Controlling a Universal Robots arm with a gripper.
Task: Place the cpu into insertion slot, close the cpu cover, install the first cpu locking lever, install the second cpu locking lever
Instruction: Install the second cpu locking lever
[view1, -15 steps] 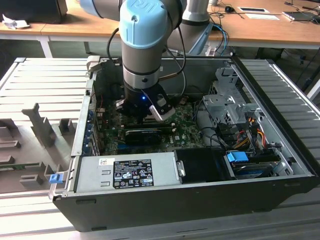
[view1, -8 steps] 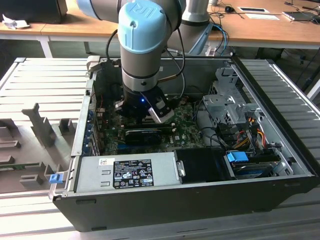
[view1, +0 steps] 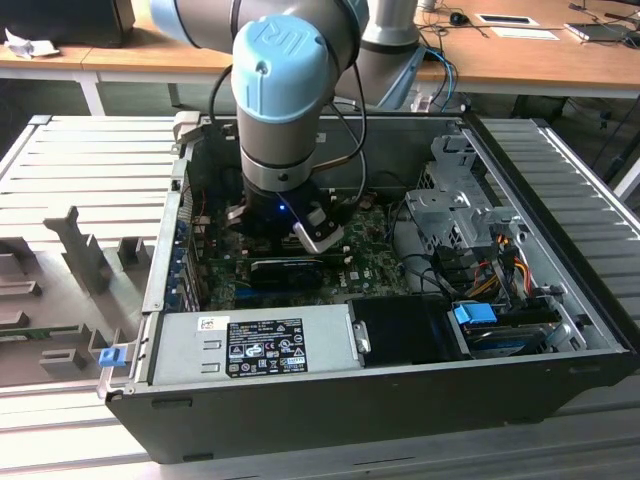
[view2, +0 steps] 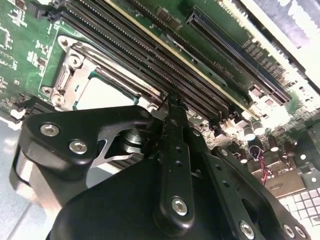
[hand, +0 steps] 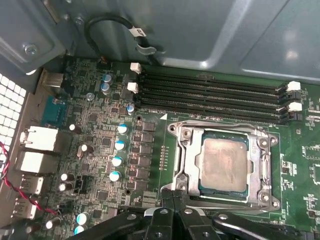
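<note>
Arm is reaching straight down, wrist vertical, gripper pointing downward beneath it. In the first wrist view the gripper fingertips are pressing together, no gap between them. In the second wrist view the fingers are lying flush against each other, linkage folded in, nothing between them.

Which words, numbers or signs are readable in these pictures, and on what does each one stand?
Blue joint cap on the arm: "UR".
Black label on the grey power supply: print too small to read.
White sticker beside it: too small.
Cable tag in the first wrist view: blurred.
Motherboard markings: too small.
</note>
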